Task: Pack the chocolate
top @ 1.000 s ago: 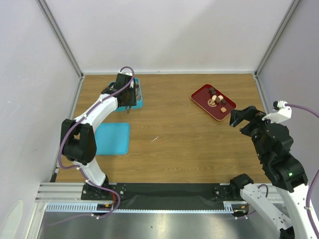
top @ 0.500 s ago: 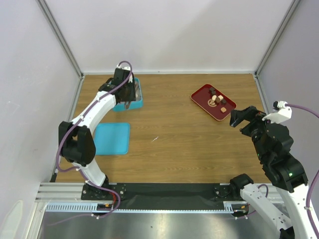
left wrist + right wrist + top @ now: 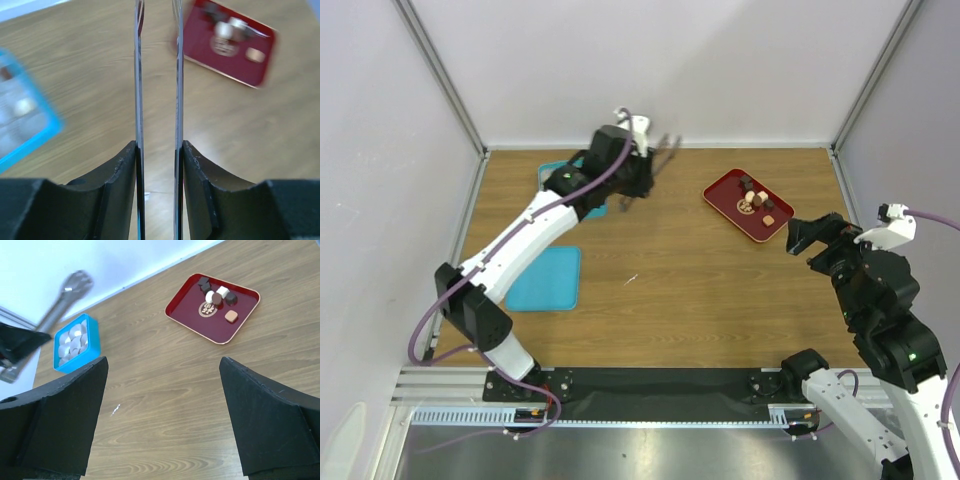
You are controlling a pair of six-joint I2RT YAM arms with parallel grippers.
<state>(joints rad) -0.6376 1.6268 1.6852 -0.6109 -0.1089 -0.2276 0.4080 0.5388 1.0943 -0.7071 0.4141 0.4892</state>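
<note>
The left gripper (image 3: 159,147) clamps the tongs (image 3: 139,75), whose blades stand apart with nothing visible between them; the chocolates (image 3: 226,29) lie ahead-right on the red tray (image 3: 255,75).

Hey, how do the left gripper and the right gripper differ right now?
The left gripper is clamped on the metal tongs; the right gripper is wide open and empty. The left gripper reaches far out, between the blue box and red tray; the right gripper hangs just right of that tray. Both have black fingers.
</note>
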